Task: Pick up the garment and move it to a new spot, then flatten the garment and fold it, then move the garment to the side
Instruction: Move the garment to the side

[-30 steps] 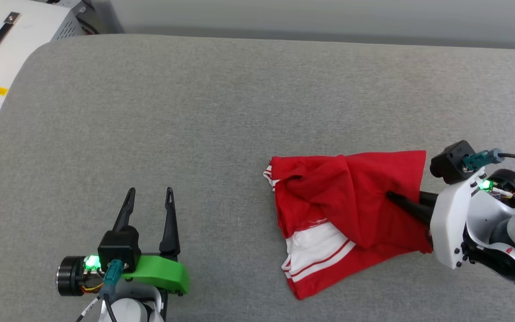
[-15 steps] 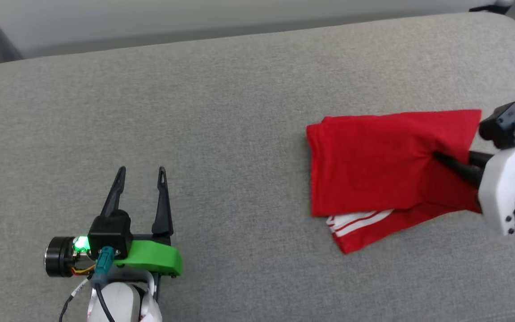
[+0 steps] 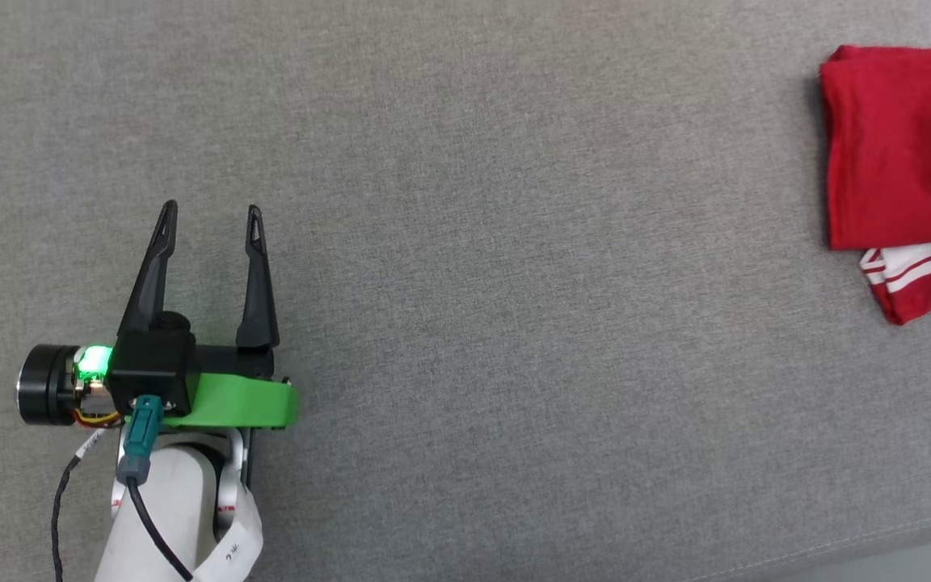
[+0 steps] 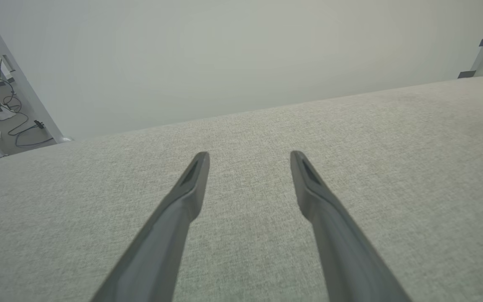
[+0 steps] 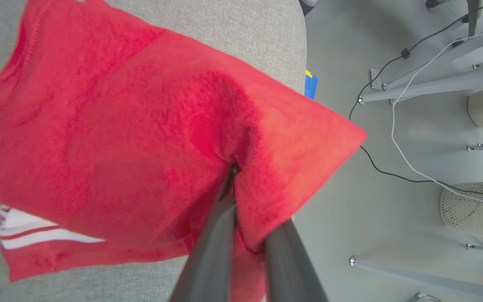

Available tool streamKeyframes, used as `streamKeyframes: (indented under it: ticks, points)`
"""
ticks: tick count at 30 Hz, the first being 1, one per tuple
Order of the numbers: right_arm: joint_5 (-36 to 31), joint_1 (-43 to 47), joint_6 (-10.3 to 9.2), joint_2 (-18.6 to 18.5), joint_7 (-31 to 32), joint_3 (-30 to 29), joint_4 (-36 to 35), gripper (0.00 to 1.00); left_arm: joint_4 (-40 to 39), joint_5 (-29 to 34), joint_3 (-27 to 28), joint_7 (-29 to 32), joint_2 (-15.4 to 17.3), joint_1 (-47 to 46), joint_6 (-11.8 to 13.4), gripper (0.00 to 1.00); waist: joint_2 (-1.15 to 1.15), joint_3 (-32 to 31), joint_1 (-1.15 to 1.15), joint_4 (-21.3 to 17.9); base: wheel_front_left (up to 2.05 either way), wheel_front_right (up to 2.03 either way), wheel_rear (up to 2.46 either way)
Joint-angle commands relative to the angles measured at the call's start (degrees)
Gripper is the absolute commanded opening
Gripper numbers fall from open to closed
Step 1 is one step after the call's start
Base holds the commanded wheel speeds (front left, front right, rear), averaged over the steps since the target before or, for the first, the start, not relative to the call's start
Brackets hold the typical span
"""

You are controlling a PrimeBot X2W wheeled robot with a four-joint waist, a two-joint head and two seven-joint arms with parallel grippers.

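Garment [image 3: 902,145] shifted to edge of grey surface [image 3: 514,202]; right jaws grip it, left jaws apart.

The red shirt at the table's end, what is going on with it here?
The right hand is shut on the folded garment, pinching its red cloth near the right end of the grey table. One corner of it sticks out past the table's edge. The left hand is open above bare table surface, holding nothing.
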Motion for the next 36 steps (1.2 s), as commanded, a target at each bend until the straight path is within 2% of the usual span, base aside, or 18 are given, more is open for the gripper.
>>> streamKeyframes:
  ticks: [1,7,11,12,15,19,26,29,31,36]
  points:
    - [-0.12,-1.43,-0.04,-0.03,-0.19,-0.74,1.54,0.0,-0.58,0.65,-0.12,-0.34,0.51,-1.39,0.01,1.0,0.0,3.77,-0.01,0.22,0.0,0.0,0.0]
    - [-1.78,-5.11,-0.04,0.81,-1.16,-3.29,8.35,0.0,-1.99,1.13,-0.62,-0.34,1.05,-2.4,0.39,1.0,0.0,5.97,-0.01,1.2,0.0,0.0,0.0]
    - [-2.23,-6.36,-0.04,3.13,-1.91,-4.37,12.53,0.0,-2.4,1.17,-0.7,-0.34,1.11,-2.4,0.97,1.0,0.0,5.84,-0.01,1.63,0.0,0.0,0.0]
    - [-2.77,-6.66,-0.04,4.93,-2.21,-5.15,15.57,1.0,-2.19,0.86,-0.68,-0.34,0.94,-1.76,1.43,1.0,0.0,4.28,-0.01,1.87,0.0,0.0,0.0]
    - [-4.39,-6.41,-0.04,5.05,-3.27,-5.13,16.8,1.0,-1.97,0.51,-0.84,-0.34,0.55,-1.02,1.83,1.0,0.0,1.93,-0.01,2.5,0.0,0.0,0.0]
    - [-6.1,-5.66,-0.04,4.93,-8.14,-7.01,16.96,1.0,-1.63,-0.02,-1.26,-0.34,-0.16,0.57,2.29,1.0,0.0,-1.82,-0.01,3.63,0.0,0.0,0.0]
    - [-13.73,-3.45,-0.04,8.36,-22.67,-13.66,15.09,1.0,-0.44,-1.14,-1.54,-0.34,-1.1,4.95,3.05,1.0,0.0,-9.02,-0.01,5.53,0.0,0.0,0.0]
    - [-18.6,-1.97,-0.04,11.95,-29.76,-19.27,13.69,1.0,-0.1,-1.75,-1.5,-0.34,-1.44,6.92,3.24,1.0,0.0,-11.49,-0.01,6.46,0.0,0.0,0.0]
    - [-21.99,-0.39,-0.04,14.63,-32.31,-23.27,11.98,1.0,0.14,-2.11,-1.41,-0.34,-1.65,7.95,3.39,1.0,0.0,-12.89,-0.01,7.2,0.0,0.0,0.0]
    - [-29.4,5.75,-0.04,23.19,-33.99,-33.0,2.24,1.0,0.82,-2.98,-1.09,-0.34,-2.06,9.75,3.52,1.0,0.0,-15.95,-0.01,9.19,0.0,0.0,0.0]
